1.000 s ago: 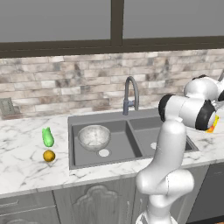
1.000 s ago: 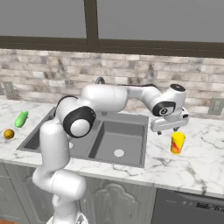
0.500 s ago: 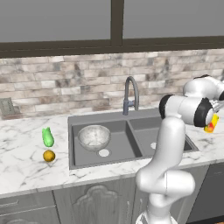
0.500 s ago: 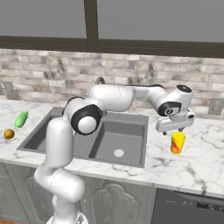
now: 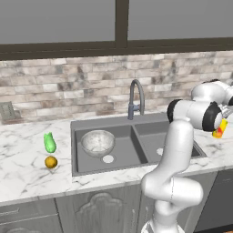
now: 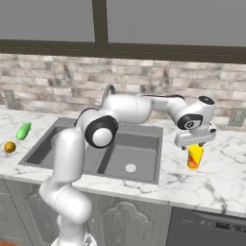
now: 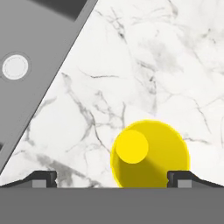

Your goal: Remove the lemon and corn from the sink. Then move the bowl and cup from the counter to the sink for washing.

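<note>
The yellow cup point(image 6: 194, 157) with its red mark stands upright on the marble counter right of the sink point(image 6: 142, 153). My gripper point(image 6: 194, 145) hangs open just above it, pointing down. In the hand view the cup point(image 7: 148, 153) lies below, between the fingertips and nearer the right one, with the gripper point(image 7: 113, 178) touching nothing. The grey speckled bowl point(image 5: 98, 142) sits in the left basin of the sink point(image 5: 119, 167). On the counter left of the sink lie the green corn point(image 5: 49, 142) and the orange-yellow lemon point(image 5: 51, 162), also seen as corn point(image 6: 23, 130) and lemon point(image 6: 9, 146).
A curved grey faucet point(image 5: 135, 98) rises behind the sink, with the brick wall and a window beyond it. My arm reaches across the right basin point(image 6: 132, 158). A wall outlet point(image 6: 236, 116) is behind the cup. The counter's front edge runs well in front of the cup.
The gripper has moved right along the counter and come down a little, ending over the cup with its jaws still wide. The cup, bowl, corn and lemon have stayed put.
</note>
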Controlling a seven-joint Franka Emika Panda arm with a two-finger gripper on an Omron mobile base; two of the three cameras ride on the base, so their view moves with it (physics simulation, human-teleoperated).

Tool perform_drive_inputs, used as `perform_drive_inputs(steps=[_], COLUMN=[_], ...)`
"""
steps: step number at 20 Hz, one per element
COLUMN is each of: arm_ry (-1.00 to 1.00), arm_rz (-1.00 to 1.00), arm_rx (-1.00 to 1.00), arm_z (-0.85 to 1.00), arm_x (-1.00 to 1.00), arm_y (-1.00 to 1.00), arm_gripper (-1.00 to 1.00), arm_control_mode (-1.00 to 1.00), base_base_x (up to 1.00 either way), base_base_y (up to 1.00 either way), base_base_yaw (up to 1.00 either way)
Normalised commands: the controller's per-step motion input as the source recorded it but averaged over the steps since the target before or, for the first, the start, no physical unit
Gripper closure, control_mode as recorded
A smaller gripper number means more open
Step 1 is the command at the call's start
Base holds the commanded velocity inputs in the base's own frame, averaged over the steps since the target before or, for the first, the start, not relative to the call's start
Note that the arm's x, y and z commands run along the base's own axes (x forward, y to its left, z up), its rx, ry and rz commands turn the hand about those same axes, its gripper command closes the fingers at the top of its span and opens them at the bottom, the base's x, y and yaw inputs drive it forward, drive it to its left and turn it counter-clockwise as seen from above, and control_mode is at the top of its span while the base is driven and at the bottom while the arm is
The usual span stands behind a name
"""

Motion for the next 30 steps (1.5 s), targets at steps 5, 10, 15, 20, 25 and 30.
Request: perform_drive_inputs(steps=[5,10,15,20,25,30], arm_ry=[0.00,0.00,0.00,0.00,0.00,-0.04], arm_rz=[0.00,0.00,0.00,-0.01,-0.02,-0.01], arm_rx=[0.00,-0.01,-0.01,0.00,0.00,0.00], arm_z=[-0.14,-0.12,-0.07,-0.06,-0.08,-0.02], arm_x=[0.15,0.11,0.03,-0.07,-0.02,-0.04], arm_y=[-0.05,-0.01,-0.06,-0.05,0.00,0.03], arm_gripper=[-1.00,-1.00,-1.00,-1.00,-1.00,-1.00], arm_control_mode=[-1.00,-1.00,-1.00,-1.00,-1.00,-1.00], base_base_x=[0.00,0.00,0.00,0.00,0.00,0.00], base_base_y=[0.00,0.00,0.00,0.00,0.00,0.00], base_base_yaw=[0.00,0.00,0.00,0.00,0.00,0.00])
